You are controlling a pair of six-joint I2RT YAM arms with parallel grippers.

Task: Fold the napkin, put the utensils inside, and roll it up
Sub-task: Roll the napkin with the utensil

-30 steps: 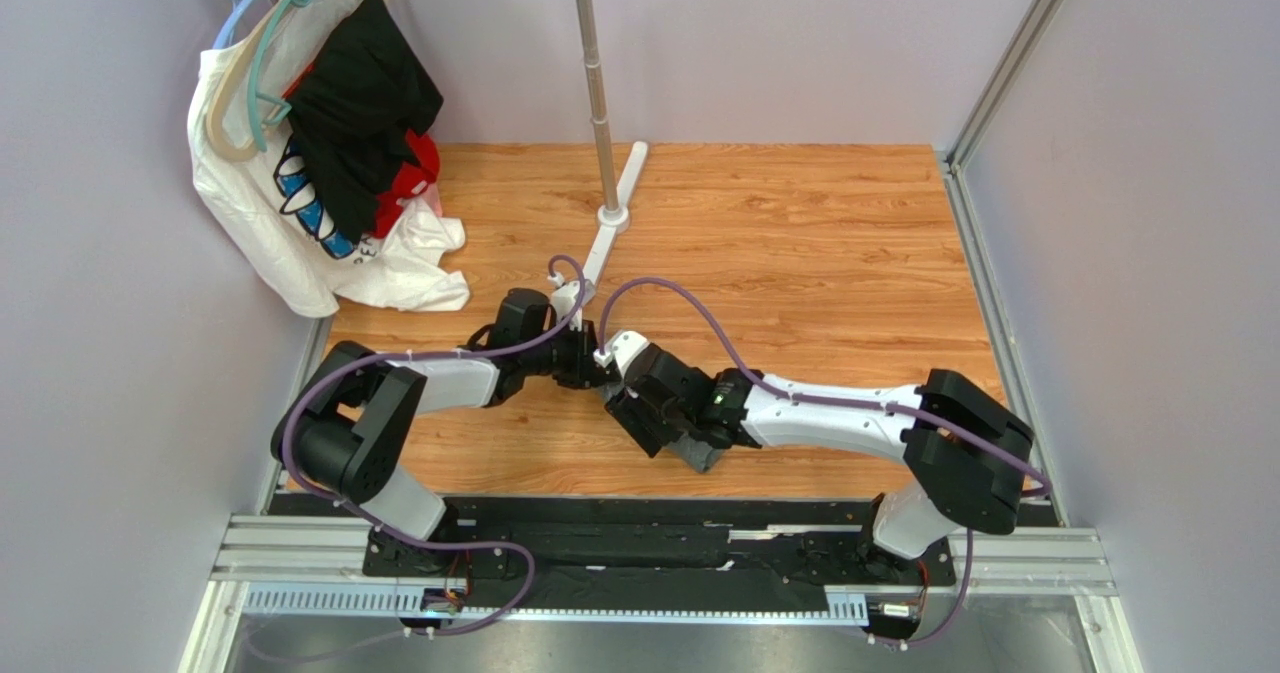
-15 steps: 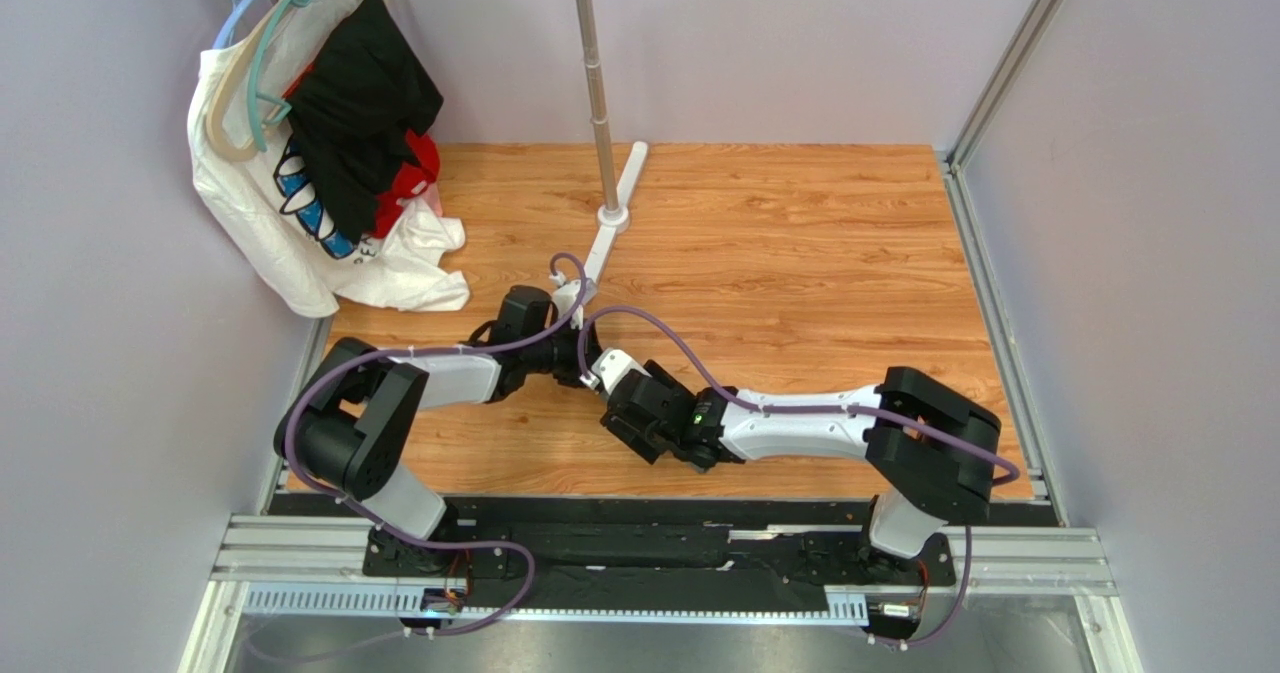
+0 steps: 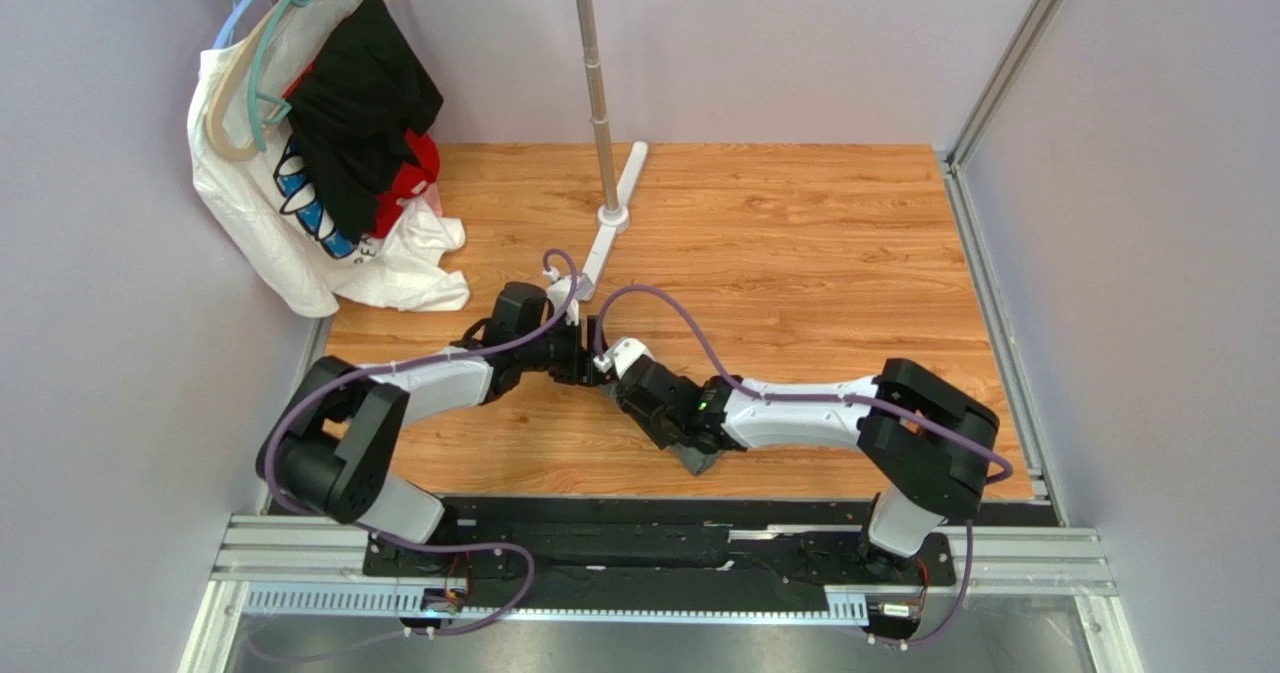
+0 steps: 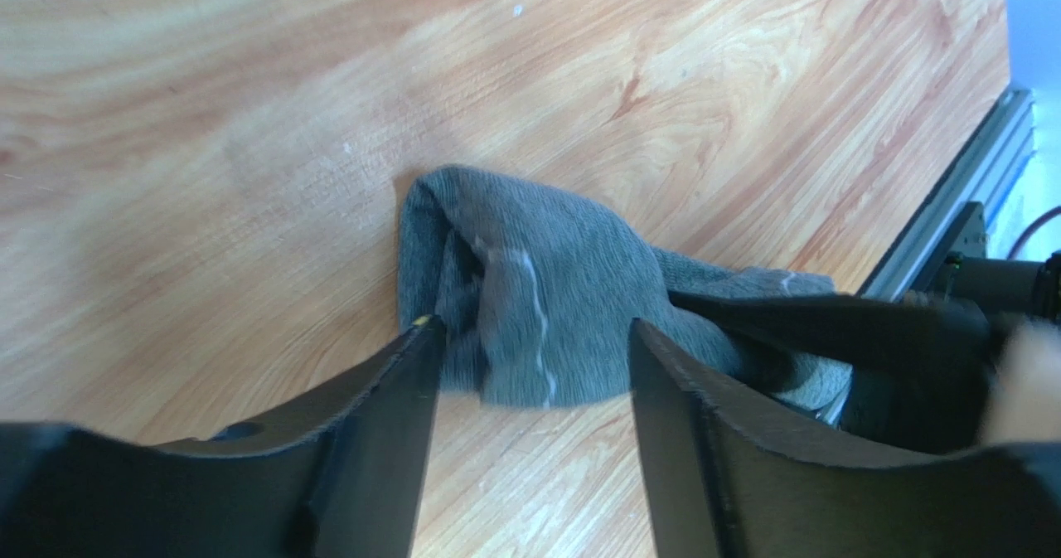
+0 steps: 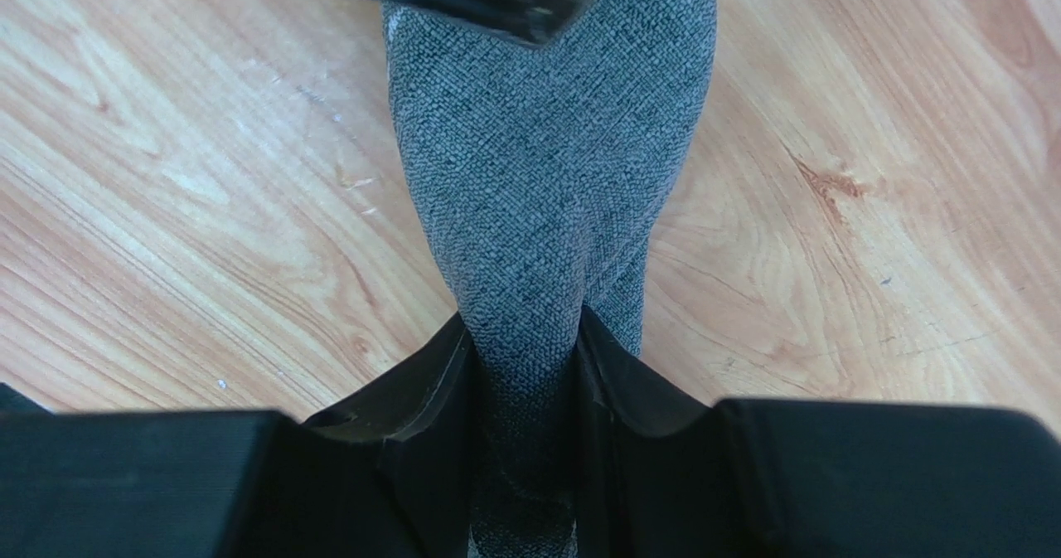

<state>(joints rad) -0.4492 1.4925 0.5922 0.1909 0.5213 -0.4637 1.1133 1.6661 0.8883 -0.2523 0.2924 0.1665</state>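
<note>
Wooden table [image 3: 781, 253] carries the napkin [image 4: 536, 297] bunched toward 6 o'clock, folded; no utensils visible. Right gripper [image 5: 523, 359] pinches it, left gripper [image 4: 533, 331] gapes astride it: the job is well under way.

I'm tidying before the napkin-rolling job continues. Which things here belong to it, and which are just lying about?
Job: napkin, bunched on the table, pinched by the right gripper; left gripper, open around its end.
Lying about: clothes on hangers; metal pole stand.
</note>
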